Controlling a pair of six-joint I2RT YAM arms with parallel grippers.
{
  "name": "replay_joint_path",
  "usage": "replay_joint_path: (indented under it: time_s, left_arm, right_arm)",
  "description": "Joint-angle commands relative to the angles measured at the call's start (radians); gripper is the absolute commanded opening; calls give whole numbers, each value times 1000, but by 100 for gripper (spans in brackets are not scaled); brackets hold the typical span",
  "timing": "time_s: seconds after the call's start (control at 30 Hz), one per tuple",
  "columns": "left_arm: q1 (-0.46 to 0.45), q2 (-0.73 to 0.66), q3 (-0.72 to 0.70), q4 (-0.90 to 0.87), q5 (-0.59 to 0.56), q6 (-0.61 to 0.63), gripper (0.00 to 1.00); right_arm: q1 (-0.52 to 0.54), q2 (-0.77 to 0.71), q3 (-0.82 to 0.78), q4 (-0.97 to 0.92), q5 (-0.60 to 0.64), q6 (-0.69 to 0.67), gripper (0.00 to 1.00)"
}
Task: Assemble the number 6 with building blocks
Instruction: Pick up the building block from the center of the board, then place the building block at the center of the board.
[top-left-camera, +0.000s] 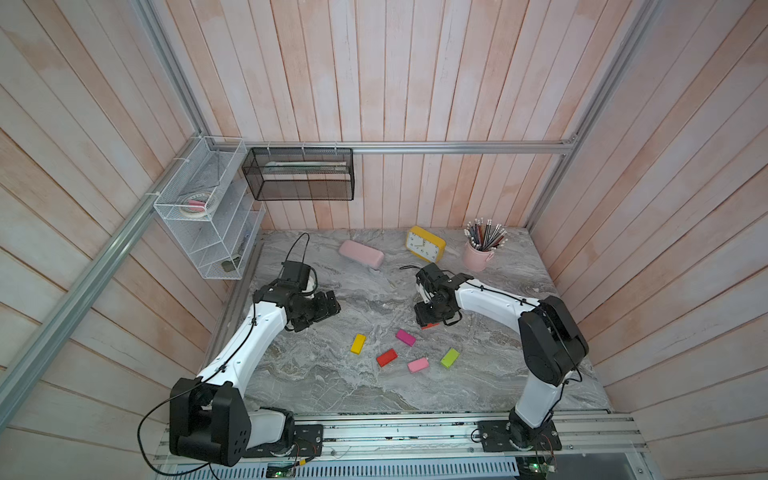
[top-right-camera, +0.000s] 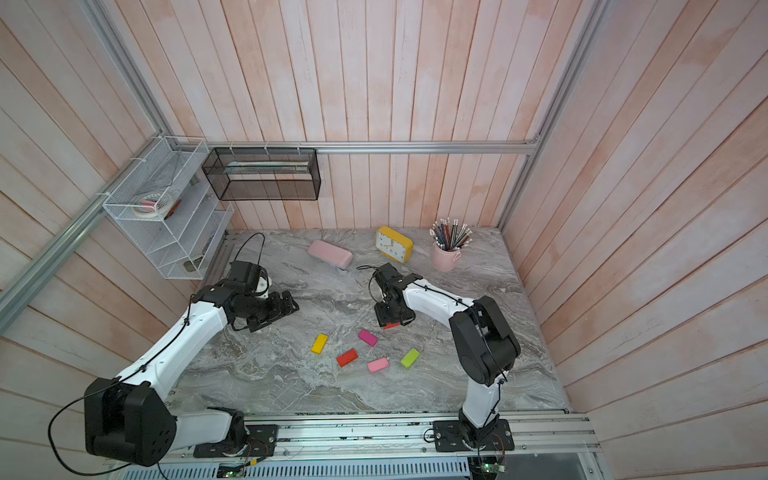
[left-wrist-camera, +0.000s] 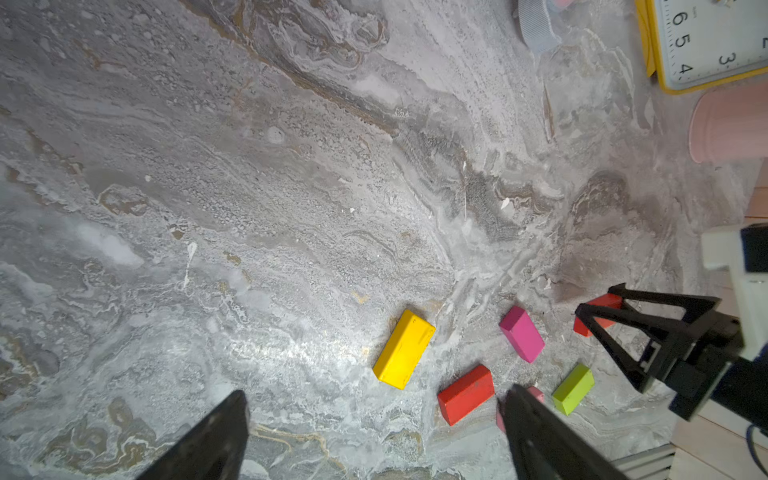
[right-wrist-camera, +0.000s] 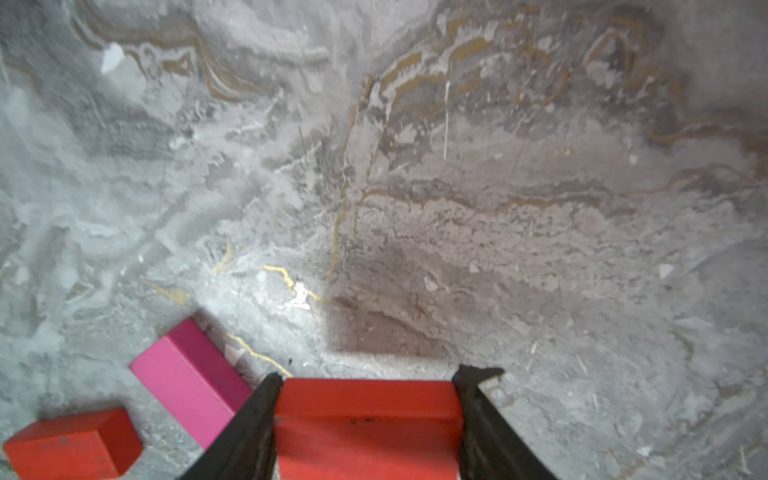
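Observation:
My right gripper (right-wrist-camera: 371, 376) is shut on a red brick (right-wrist-camera: 368, 424), one jaw pressed against each of its ends. In both top views this red brick (top-left-camera: 430, 326) peeks out under the right gripper (top-left-camera: 430, 321), low over the marble. In front of it lie loose blocks: magenta (top-left-camera: 406, 337), yellow (top-left-camera: 358, 344), a second red (top-left-camera: 387, 357), light pink (top-left-camera: 418, 365) and lime green (top-left-camera: 450, 358). My left gripper (top-left-camera: 328, 307) hovers open and empty to the left of the group. In the left wrist view the left gripper (left-wrist-camera: 376, 392) has its jaws wide apart near the yellow brick (left-wrist-camera: 404, 349).
A rounded pink case (top-left-camera: 360, 254), a yellow clock (top-left-camera: 425, 244) and a pink cup of pencils (top-left-camera: 478, 253) stand along the back of the marble table (top-left-camera: 332, 386). A white wire rack (top-left-camera: 199, 208) and a black mesh basket (top-left-camera: 299, 174) hang on the walls at back left.

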Motion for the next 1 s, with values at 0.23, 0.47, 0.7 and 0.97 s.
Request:
replay_joint_path:
  time_s: [0.23,0.47,0.7,0.97]
  left_arm:
    - [2,9,-3,22,16,26,97]
    - [2,24,2,28,22,25,97]
    - [2,40,9,32,24,27,97]
    - [2,56,18,35,23,29,97]
  right_arm:
    - [-8,187,222,-63,92,38,58]
    - [-51,273,331,-66,86,80,59]
    - [-90,311,370,-41,27,110,59]
    - [-93,340,373,-31,-4,103,61]
